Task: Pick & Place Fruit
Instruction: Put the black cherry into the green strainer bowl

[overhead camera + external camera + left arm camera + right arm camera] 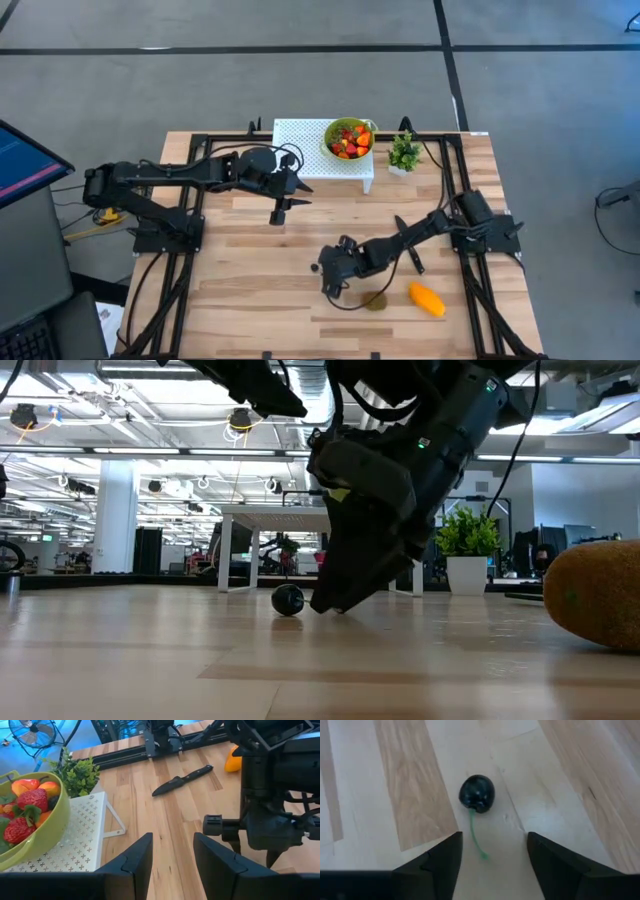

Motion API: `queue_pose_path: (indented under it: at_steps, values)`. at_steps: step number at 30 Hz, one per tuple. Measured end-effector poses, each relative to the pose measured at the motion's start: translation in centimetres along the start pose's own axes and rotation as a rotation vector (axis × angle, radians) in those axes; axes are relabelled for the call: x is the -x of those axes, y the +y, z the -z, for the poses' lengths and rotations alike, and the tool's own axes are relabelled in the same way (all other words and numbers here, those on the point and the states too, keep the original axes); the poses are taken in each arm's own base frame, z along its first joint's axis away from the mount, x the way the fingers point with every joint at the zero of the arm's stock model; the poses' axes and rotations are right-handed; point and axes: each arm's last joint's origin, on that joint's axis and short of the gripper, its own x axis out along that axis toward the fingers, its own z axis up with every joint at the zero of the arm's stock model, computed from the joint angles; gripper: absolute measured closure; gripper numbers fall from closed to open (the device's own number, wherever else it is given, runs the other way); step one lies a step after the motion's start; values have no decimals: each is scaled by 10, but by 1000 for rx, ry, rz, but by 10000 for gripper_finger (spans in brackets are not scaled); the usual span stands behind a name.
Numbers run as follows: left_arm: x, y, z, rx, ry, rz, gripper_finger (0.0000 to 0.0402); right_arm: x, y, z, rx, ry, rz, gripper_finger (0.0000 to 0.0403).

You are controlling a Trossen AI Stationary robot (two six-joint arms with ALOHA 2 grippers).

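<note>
The right gripper's (492, 852) fingers (440, 860) stand apart and empty just above the wooden table (260, 270), with a dark berry (477, 793) on a green stem lying loose on the boards just ahead of them, near the middle of the table. Beside it toward the right edge lie the kiwi (375, 300) and the mango (427, 299). The left gripper (172, 857), fingers likewise parted and empty, hovers nearer the back edge beside the white rack (300, 150) bearing the green bowl (331, 152) of fruit (351, 139).
</note>
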Motion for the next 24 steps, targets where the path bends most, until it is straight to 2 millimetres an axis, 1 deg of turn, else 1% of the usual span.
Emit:
queue_pose_path:
  at_steps: [4, 13, 15, 24]
  values:
    - [0, 0, 0, 0, 0, 0, 266, 0, -1, 0, 2, 2, 7, 230]
    - [0, 0, 0, 0, 0, 0, 266, -2, -3, 0, -4, 10, 1, 386]
    - [0, 0, 0, 0, 0, 0, 266, -2, -2, 0, 1, 15, -10, 396]
    - [0, 0, 0, 0, 1, 0, 266, -2, -1, -1, 14, 20, -31, 401]
